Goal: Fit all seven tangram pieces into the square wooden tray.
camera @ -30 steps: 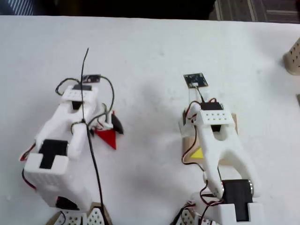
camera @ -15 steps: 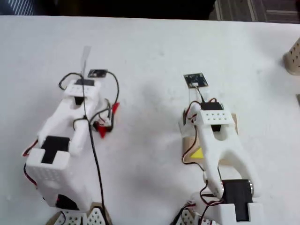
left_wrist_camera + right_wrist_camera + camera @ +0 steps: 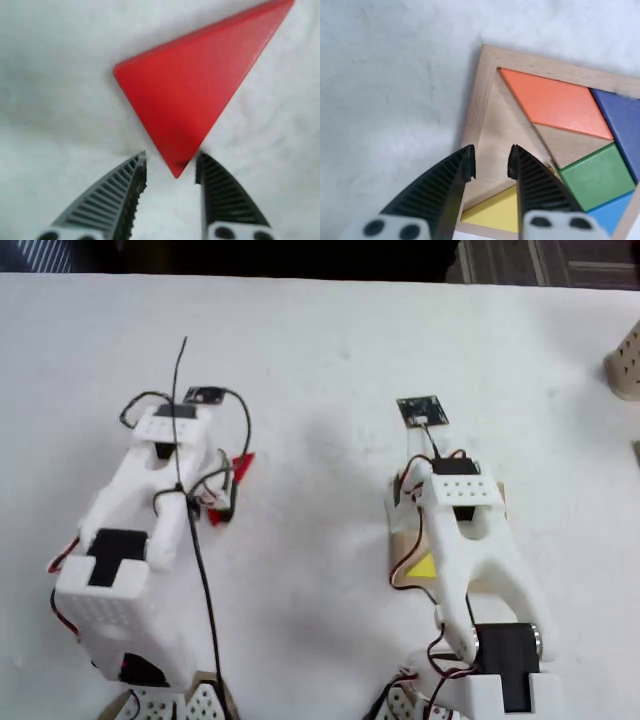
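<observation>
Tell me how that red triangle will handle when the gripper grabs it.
Probably stiff: the red triangle keeps straight, crisp edges. Its smooth face may slip. Only a narrow corner sits inside the left gripper, so it could pivot or squirt out.

A red triangle lies flat on the white worktop, well apart from the square wooden tray, at about 9 o'clock from it in the high view. The tray is partly filled: an orange piece, a dark blue piece, a green piece and a light blue piece sit side by side. A yellow piece fills its 7 o'clock corner. Bare wood shows between the orange and yellow pieces.
</observation>
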